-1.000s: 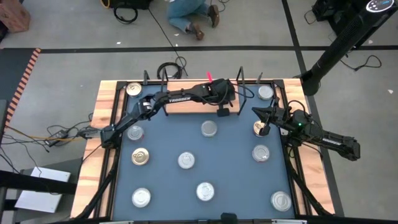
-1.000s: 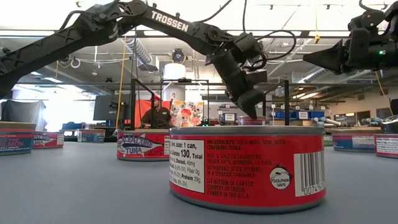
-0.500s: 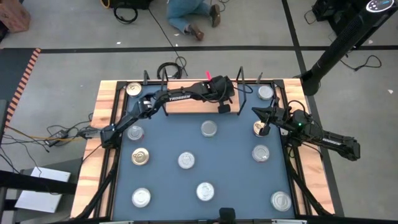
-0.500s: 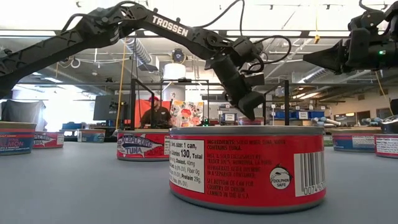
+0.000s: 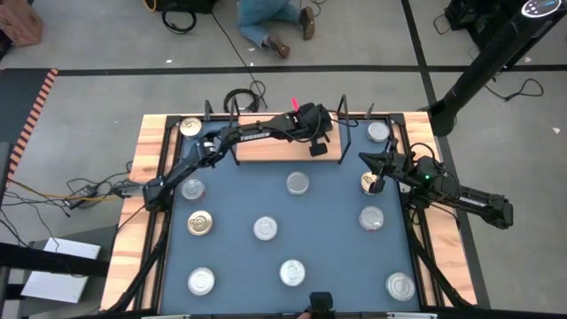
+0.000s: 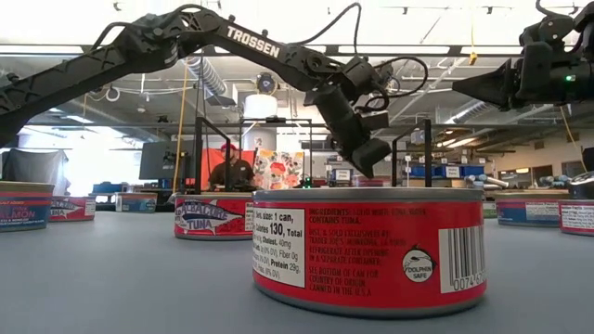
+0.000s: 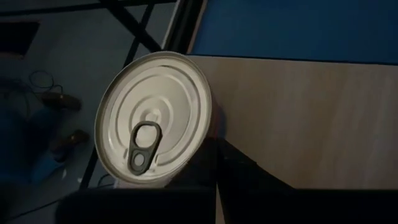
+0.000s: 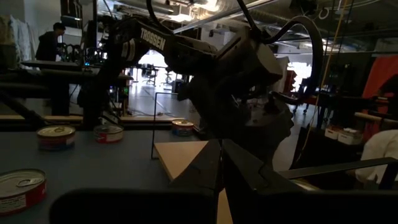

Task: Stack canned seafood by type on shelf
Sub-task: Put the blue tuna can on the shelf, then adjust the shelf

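Observation:
The shelf [image 5: 275,149] is a light wooden board at the table's far middle, with black wire uprights at its ends. My left gripper [image 5: 317,149] hangs shut over its right part. In the left wrist view a silver-lidded can [image 7: 152,118] with a pull tab stands on the board [image 7: 311,118] at its edge, right beside my shut fingers [image 7: 219,155]; the arm hides this can from above. Several more cans lie spread over the blue table, among them one [image 5: 299,183] just near of the shelf. My right gripper [image 5: 368,161] waits shut, raised, at the table's right side. My left gripper's shut fingers come slanting down beside the can's side wall [image 7: 212,134], below its lid rim. The can stands upright on the board. Whether the fingers touch the wall I cannot tell, since the fingers themselves cover that spot.
A red-labelled tuna can [image 6: 368,249] stands closest in the low view. Single cans sit on the blue table at the far left [image 5: 190,127] and far right [image 5: 378,131]. Another can [image 5: 370,182] lies under my right gripper. People show in the room behind.
My left gripper has gone toward the table's far edge, from the shelf's near edge to over the board, rolling a little about its own line. Its fingers have stayed shut.

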Robot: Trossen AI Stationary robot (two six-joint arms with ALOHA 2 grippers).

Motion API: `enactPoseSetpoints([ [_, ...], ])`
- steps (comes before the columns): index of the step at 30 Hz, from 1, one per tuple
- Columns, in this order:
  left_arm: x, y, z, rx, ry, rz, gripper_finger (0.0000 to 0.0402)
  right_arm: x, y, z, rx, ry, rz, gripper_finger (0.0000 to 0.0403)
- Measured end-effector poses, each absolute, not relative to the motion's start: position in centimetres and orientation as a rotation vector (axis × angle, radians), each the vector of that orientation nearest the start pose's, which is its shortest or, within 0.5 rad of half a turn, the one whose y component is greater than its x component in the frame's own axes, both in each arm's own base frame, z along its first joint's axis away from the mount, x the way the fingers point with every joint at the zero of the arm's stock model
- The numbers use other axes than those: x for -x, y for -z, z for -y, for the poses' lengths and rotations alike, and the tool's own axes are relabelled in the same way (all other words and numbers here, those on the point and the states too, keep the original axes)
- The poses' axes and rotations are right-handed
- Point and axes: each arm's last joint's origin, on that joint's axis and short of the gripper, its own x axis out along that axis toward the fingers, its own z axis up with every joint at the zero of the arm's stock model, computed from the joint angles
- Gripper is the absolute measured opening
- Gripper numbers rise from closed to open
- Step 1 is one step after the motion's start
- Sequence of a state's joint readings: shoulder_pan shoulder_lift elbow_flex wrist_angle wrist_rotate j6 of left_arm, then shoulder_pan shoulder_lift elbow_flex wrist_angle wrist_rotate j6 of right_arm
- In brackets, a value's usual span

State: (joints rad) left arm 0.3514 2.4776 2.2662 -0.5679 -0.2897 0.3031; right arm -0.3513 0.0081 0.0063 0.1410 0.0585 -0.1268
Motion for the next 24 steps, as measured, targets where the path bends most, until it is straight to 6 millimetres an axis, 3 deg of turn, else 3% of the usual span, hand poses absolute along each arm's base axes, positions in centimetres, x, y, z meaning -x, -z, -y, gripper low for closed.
enactPoseSetpoints([
  [8,-51.4,-24.2,-16.8,-0.278,-0.455,-0.789,0.0002,-9.0,-17.9,3.5,0.145,0.417,0.112,0.0028],
  [15,-52.2,-24.4,-15.6,-0.238,-0.442,-0.718,0.0001,-9.0,-17.9,3.5,0.145,0.417,0.112,0.0028],
  [24,-53.6,-23.3,-13.5,-0.215,-0.397,-0.576,0.0001,-9.0,-17.9,3.5,0.145,0.417,0.113,0.0028],
])
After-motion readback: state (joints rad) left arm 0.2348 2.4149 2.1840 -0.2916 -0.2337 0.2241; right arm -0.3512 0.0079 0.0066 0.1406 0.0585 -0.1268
